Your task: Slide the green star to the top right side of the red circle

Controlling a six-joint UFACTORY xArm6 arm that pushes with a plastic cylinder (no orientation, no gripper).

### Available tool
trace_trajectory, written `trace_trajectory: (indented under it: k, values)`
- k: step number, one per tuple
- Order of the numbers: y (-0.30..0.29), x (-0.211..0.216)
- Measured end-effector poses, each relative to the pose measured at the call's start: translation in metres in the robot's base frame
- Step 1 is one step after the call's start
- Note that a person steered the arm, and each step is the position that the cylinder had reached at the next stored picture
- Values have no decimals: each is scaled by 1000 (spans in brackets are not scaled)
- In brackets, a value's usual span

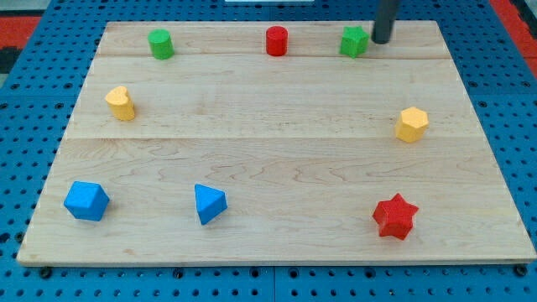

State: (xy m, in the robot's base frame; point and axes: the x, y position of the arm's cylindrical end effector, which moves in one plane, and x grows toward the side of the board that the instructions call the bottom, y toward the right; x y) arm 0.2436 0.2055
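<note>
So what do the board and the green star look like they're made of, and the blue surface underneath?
The board looks like pale, unvarnished or matte wood: grain lines and plank seams show. The green star seems painted wood or plastic, opaque and matte; I cannot tell which. The blue surface looks like a foam or plastic mat with a regular grid of holes. My tip sits just to the star's right in the view.

The dark rod rises out of the view's top edge, so its upper length and the arm above it are cut off. My tip [381, 39] sits just beside the green star [354, 40], on its right; whether the two touch cannot be told. The table [277, 168] shows whole, while the blue pegboard [25, 50] beneath runs off every edge
</note>
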Motion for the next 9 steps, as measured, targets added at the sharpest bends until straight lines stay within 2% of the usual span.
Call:
trace_trajectory:
  k: [1,2,3,4,5,7,8,9]
  values:
    - [-5,-5]
    - [-62,-19]
    - [-81,-18]
    - [-9,-1]
    - [-27,20]
    - [-53,9]
    - [-83,33]
    - [-105,16]
